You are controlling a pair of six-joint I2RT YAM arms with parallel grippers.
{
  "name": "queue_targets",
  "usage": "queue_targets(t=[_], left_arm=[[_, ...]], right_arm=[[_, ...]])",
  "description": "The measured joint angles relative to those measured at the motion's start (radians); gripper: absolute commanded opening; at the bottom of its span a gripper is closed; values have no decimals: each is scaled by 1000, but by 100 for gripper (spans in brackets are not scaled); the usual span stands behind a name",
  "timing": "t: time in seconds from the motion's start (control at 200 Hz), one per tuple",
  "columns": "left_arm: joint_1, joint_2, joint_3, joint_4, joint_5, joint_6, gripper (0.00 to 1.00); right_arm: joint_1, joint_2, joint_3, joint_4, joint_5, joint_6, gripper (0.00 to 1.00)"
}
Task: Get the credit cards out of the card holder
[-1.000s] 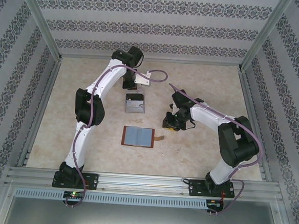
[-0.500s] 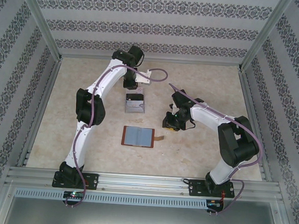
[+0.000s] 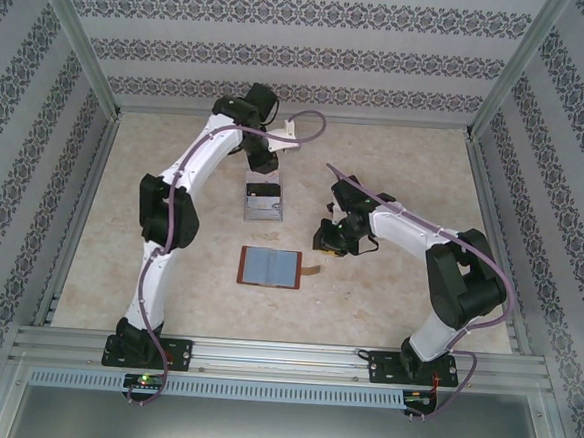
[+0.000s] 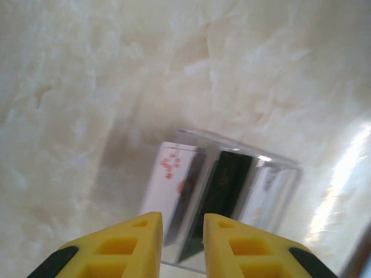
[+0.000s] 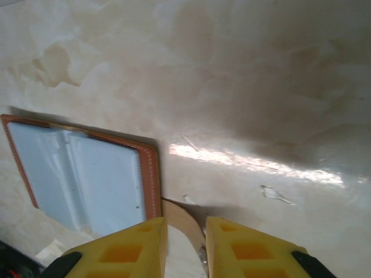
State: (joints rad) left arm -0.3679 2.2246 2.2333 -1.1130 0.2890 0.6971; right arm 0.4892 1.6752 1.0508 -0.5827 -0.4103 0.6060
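The card holder lies open on the table, brown-edged with a grey-blue inside; its strap tab points right. Credit cards stand in a clear tray: a white one with red marks, a dark one and a pale one. My left gripper hangs just above the tray's far side, its yellow jaws slightly open with nothing between them. My right gripper hovers right of the card holder, jaws slightly apart, the strap tab visible below through the gap.
Patterned walls and metal rails enclose the marbled table. Bare table lies to the left of the card holder and at the back right.
My left gripper has opened and lifted back from the clear tray, its arm swinging slightly left. The right arm has hardly moved.
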Motion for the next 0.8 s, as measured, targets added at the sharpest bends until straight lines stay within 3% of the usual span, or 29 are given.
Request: queue_targets(t=[0.22,0.38,0.505,0.615,0.804], left_arm=[[-19,-314,-495,335,130,-362,27],[-24,-449,-739,533,222,-620,25],[-32,-513,-908,682,291,-793,22],[-91,-537,-1049,800,320,-941,20],[-228,-504,-1095,817,331,-1126,17]], right_arm=[[24,-18,-27,44,-14,23,25],[31,-33,-51,54,-17,27,25],[31,-39,-65,66,-27,27,25],[33,-39,-77,87,-37,27,25],[39,-39,-108,114,-51,35,25]])
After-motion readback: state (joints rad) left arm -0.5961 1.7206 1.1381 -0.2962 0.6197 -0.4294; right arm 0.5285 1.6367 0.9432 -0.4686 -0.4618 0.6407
